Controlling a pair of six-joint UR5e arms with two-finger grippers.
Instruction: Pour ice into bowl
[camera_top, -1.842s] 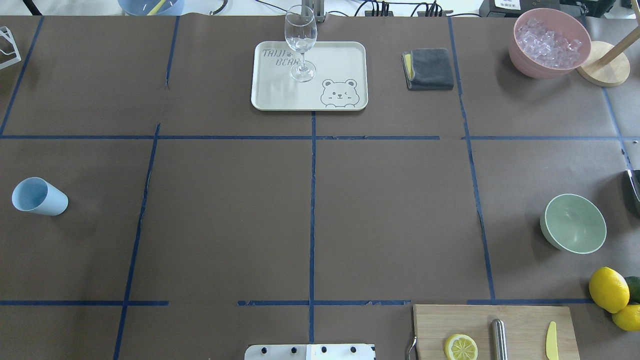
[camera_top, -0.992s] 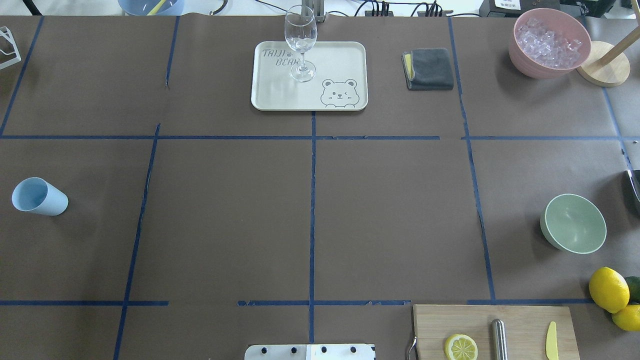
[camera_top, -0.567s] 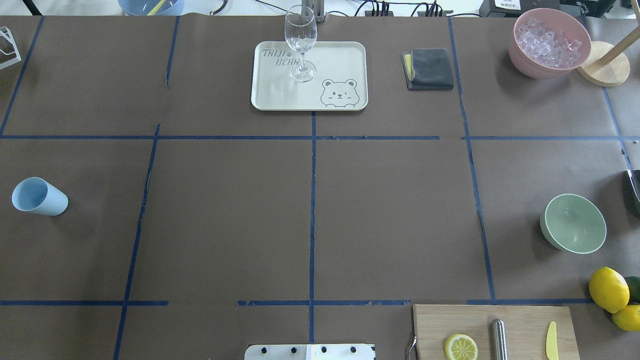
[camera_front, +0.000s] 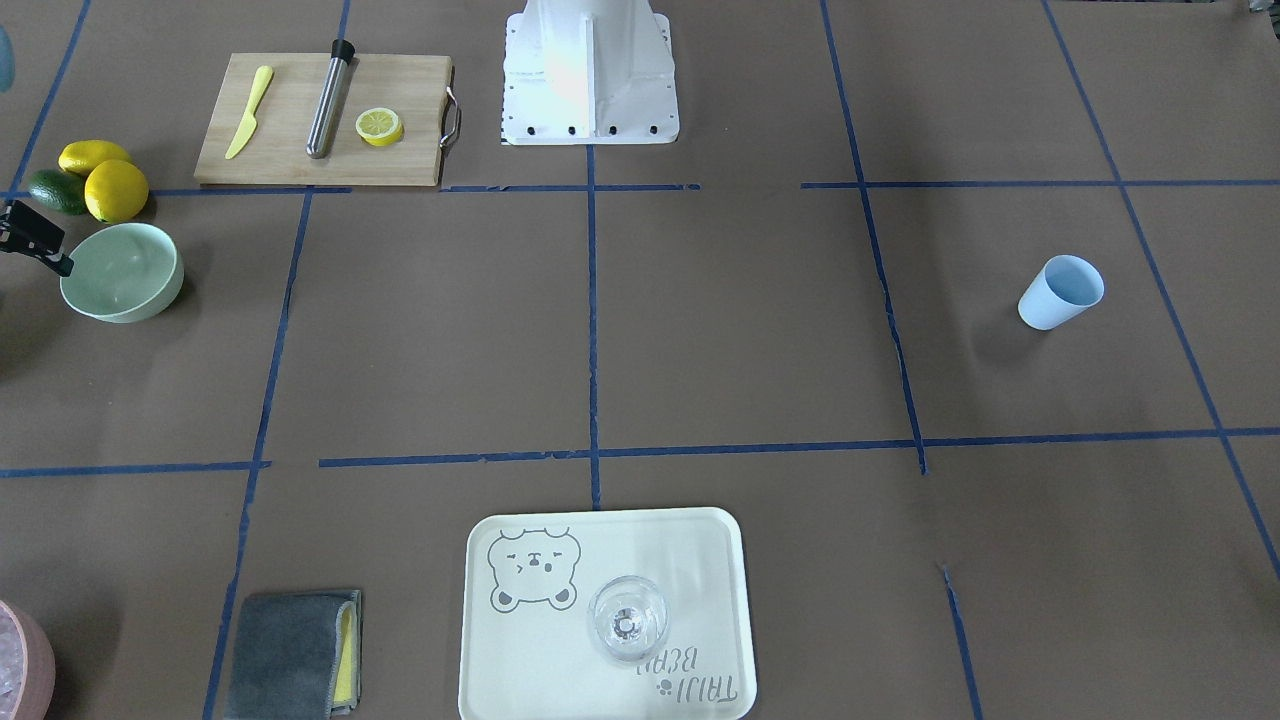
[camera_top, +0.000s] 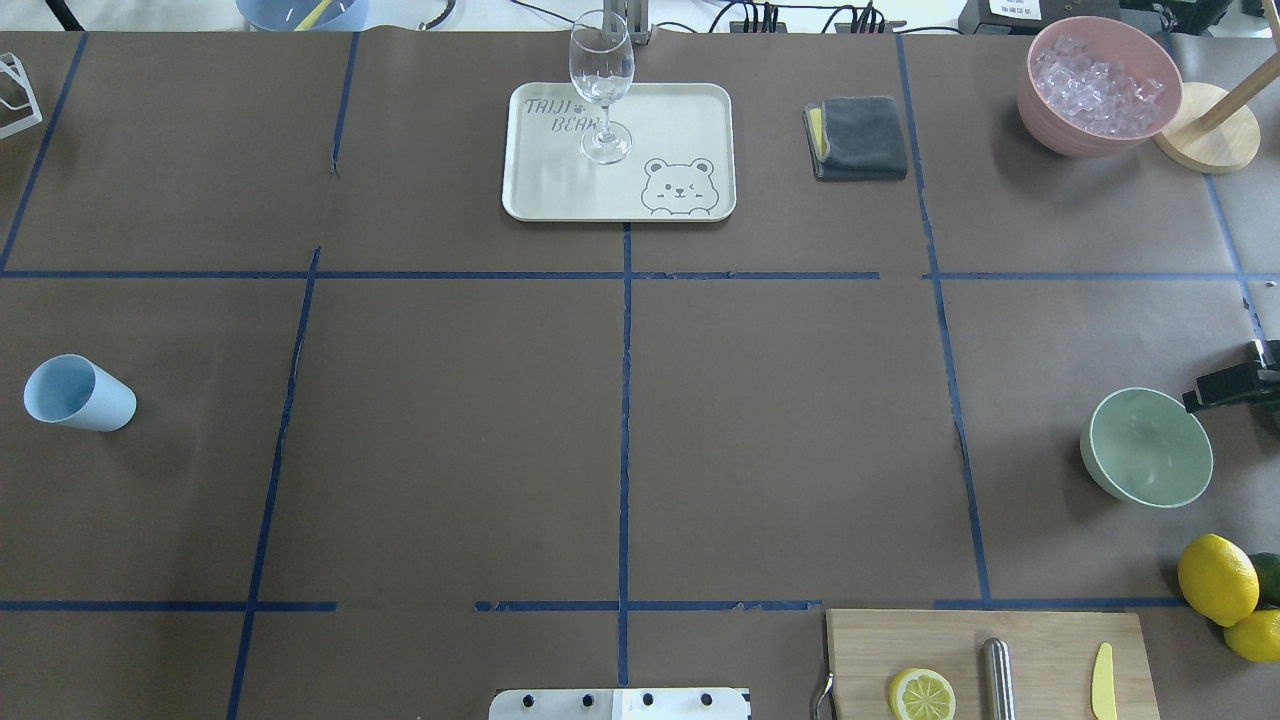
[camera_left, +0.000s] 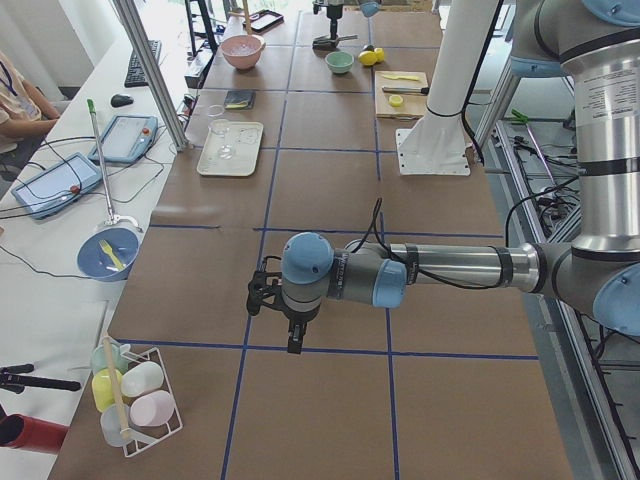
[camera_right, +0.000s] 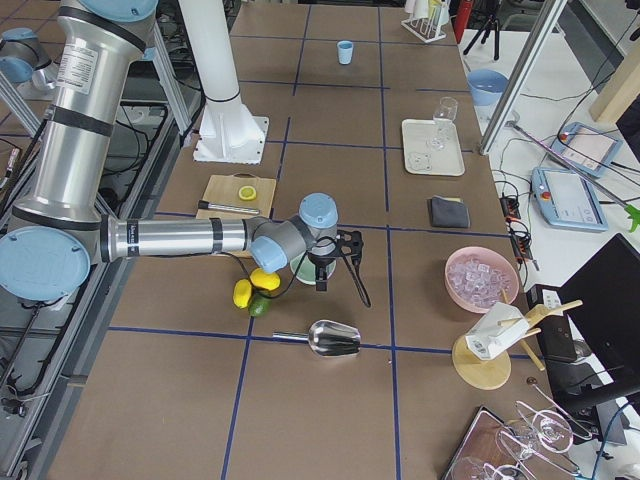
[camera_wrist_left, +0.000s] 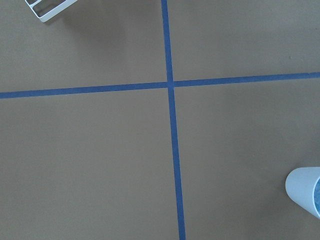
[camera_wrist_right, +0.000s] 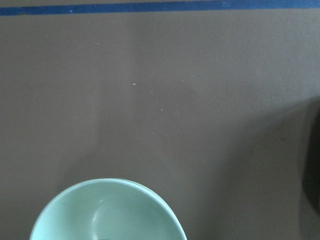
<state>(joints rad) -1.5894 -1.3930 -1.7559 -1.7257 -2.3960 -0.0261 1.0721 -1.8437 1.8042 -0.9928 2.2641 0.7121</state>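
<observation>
The pale mint-green bowl (camera_top: 1146, 447) stands empty at the table's right side; it also shows in the front-facing view (camera_front: 120, 270) and at the bottom of the right wrist view (camera_wrist_right: 107, 212). The clear ice cubes show in the pink bowl in the top view. My right gripper (camera_top: 1215, 392) reaches in from the right edge, beside the bowl's far right rim. In the front-facing view (camera_front: 50, 250) its black fingers stand apart and hold nothing. My left gripper (camera_left: 290, 335) hangs over the table's left end, near the light blue cup (camera_top: 78, 393). It is open.
The pink container (camera_top: 1098, 85) of whitish crushed ice stands far right. A metal scoop (camera_right: 335, 340) lies right of the bowl. Lemons (camera_top: 1217, 578) and a cutting board (camera_top: 985, 660) are near the bowl. A wine glass (camera_top: 601, 80) stands on a tray (camera_top: 680, 120).
My right gripper has come in from the right edge toward the bowl's far right rim. The bowl, the cup and the rest have not moved.
</observation>
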